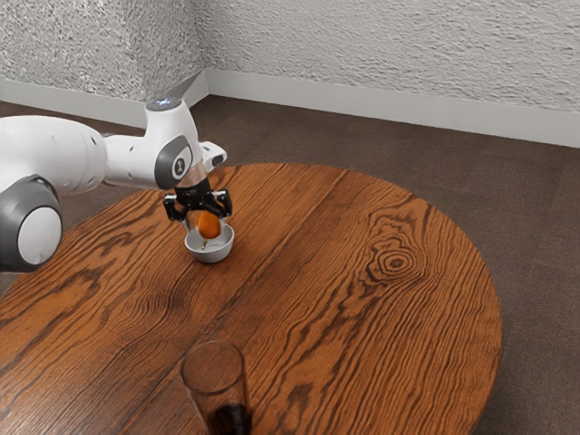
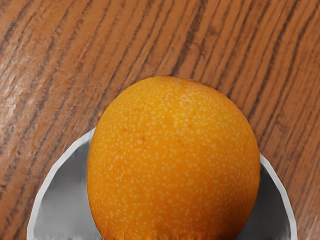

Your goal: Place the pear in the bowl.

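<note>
Rough grey wall (image 1: 390, 45) at the back, dark brown floor (image 1: 535, 217) below it, then the round wood table (image 1: 335, 299), grain running all over. White arm (image 1: 127, 161) reaches in from ext. view's left, w/ the black gripper (image 1: 204, 222) pointing down near the table's far edge. Jaws: clenched on the pear, one finger each side AFAICT. Tall clear glass (image 1: 215, 376), dark at the bottom, is well apart, nr the ext. view's lower edge; no need to go nr it.

Small white bowl (image 1: 210, 255) sits right under the hand. Pear (image 2: 175, 160), orange w/ pale specks, is over the bowl's opening, its lower end at about rim level; can't tell if it touches the inside. Wrist view has bowl rim showing on two opposite sides of it, so centring looks OK.

Step in hand, IMO: lower & release. Go straight down, slow, no sideways drift, until pear meets the bowl's floor; then open gently, both sides evenly. Don't let go high: round fruit could bounce/roll & tip a light bowl. Watch the fingertips vs. the rim, esp. when opening. After that, lift straight up, clear of pear + rim, before any sideways move.
</note>
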Action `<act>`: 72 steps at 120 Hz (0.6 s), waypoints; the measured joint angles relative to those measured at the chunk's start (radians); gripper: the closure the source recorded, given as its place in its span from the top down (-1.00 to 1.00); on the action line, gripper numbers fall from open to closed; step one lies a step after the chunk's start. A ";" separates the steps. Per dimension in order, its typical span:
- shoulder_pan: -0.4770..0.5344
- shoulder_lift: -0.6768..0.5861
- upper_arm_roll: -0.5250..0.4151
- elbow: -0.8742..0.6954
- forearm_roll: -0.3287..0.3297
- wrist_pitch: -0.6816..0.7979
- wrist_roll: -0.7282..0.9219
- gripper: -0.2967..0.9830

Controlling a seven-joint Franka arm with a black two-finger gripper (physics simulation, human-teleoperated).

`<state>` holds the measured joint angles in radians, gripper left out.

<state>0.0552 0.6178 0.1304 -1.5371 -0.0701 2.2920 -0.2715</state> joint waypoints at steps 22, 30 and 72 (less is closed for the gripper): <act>0.000 -0.002 0.000 -0.001 -0.002 -0.002 0.008 0.45; -0.004 -0.047 0.000 -0.012 -0.001 -0.018 0.010 0.46; -0.005 -0.493 0.012 -0.082 -0.004 -0.398 0.119 0.49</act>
<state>0.0502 0.1248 0.1426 -1.6196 -0.0743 1.8939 -0.1528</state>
